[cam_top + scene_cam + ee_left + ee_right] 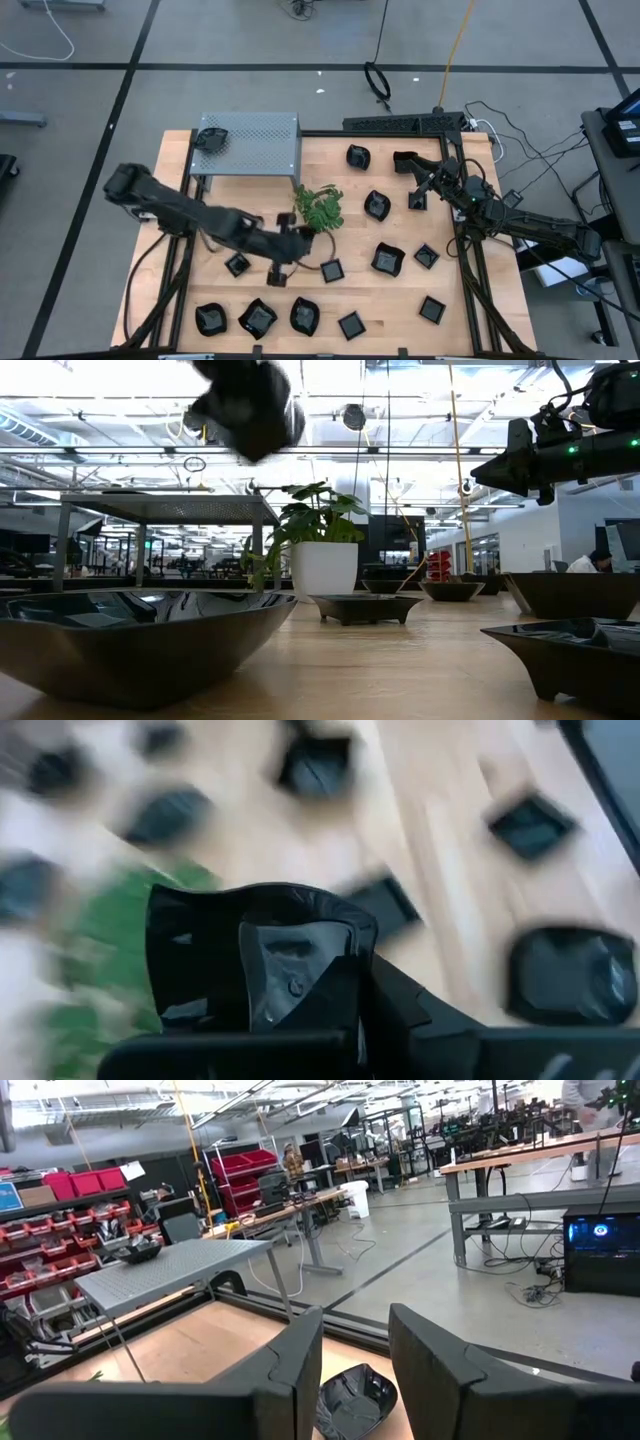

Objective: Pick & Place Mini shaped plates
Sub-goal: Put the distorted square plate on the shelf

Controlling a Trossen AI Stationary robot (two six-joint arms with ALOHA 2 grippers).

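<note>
Overhead, left claw (330, 990) — glossy black square plate (250, 960) pinched.

Left gripper (300, 1010): jaws closed on a glossy black mini plate (210, 960). Beyond it, blurred, more black plates (565, 975) on the wooden table (440, 850); green plant sprig (120, 970) beside.

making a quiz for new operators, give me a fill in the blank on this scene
1. The left gripper is shut on a glossy black mini plate, near the green ____ sprig.
2. One black dish sits on the grey perforated metal ____.
3. The right gripper is ____ over the table's far right.

Missing: plant; stand; open
</note>
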